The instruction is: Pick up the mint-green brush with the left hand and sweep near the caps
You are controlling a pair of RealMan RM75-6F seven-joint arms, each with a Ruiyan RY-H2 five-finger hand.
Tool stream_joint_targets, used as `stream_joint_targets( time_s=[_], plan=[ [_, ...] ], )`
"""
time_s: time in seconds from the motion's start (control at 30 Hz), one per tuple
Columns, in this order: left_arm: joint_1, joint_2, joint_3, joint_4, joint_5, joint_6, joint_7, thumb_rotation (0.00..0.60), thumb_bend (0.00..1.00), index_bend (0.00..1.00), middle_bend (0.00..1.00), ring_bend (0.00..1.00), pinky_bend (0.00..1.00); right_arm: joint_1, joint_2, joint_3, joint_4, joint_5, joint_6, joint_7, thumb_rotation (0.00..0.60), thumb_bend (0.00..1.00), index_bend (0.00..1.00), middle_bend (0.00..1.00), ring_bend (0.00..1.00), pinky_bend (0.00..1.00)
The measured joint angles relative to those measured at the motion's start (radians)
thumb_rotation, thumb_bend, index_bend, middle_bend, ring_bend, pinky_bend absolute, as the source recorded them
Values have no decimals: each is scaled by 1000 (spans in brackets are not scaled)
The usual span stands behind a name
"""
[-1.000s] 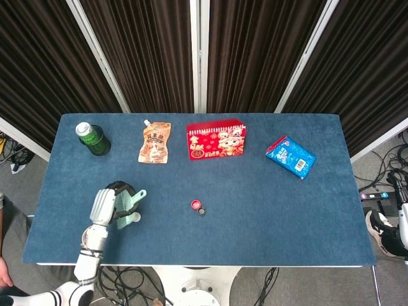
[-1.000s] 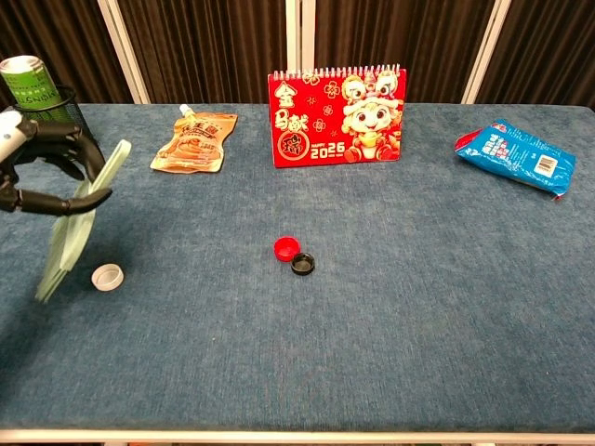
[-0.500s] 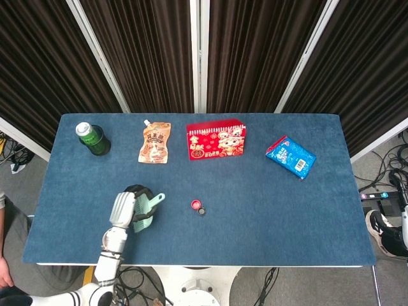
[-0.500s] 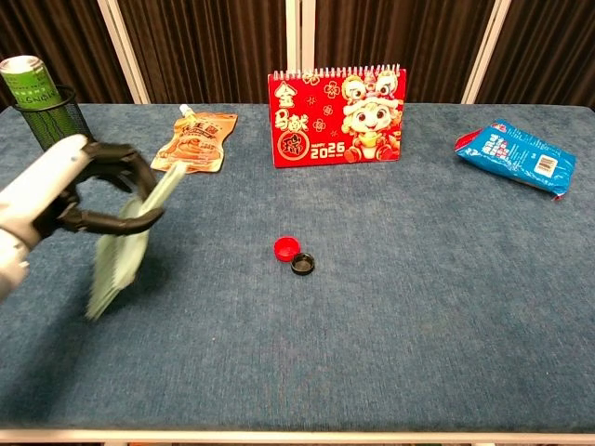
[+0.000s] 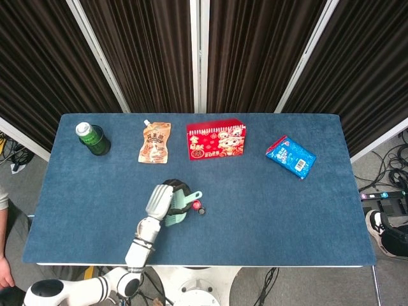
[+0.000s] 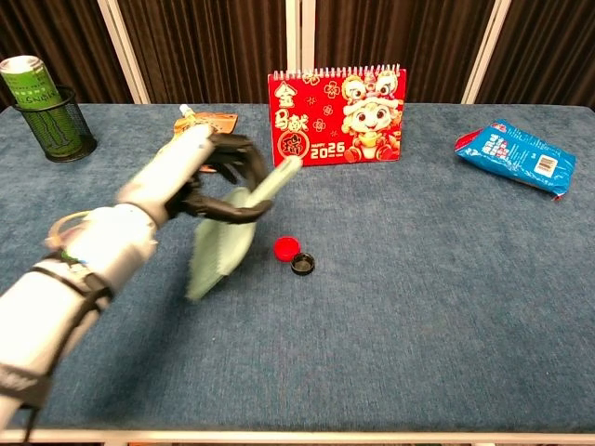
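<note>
Mint-green brush (image 6: 223, 243) is held in the robot's left hand (image 6: 218, 178), whose dark fingers (image 6: 244, 158) curl closed around its handle. The brush hangs at a slant over the blue table (image 6: 446, 316): the handle points up and to the right, toward the red calendar (image 6: 337, 113), and the broad bristle end points down and to the left. Whether the bristles touch the cloth cannot be told. The two caps, a red cap (image 6: 286, 247) and a black cap (image 6: 303, 264) touching each other, lie just to the right of the bristle end, on the side away from the arm. The sweep therefore calls for a short move rightward. The right hand is not visible in either view.
</note>
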Motion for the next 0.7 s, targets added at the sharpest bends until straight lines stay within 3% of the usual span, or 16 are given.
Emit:
stream_joint_targets(
  time_s=[0.53, 0.7],
  plan=[
    [-151, -92, -65, 73, 0, -108, 1, 600, 409, 553, 587, 369, 372, -23, 0, -4, 15, -4, 27, 22, 600, 254, 25, 180, 0, 39],
    [-161, -77, -96, 65, -2, -80, -5, 600, 409, 554, 587, 369, 373, -32, 1, -5, 19, -8, 40, 29, 600, 254, 25, 180, 0, 39]
  ],
)
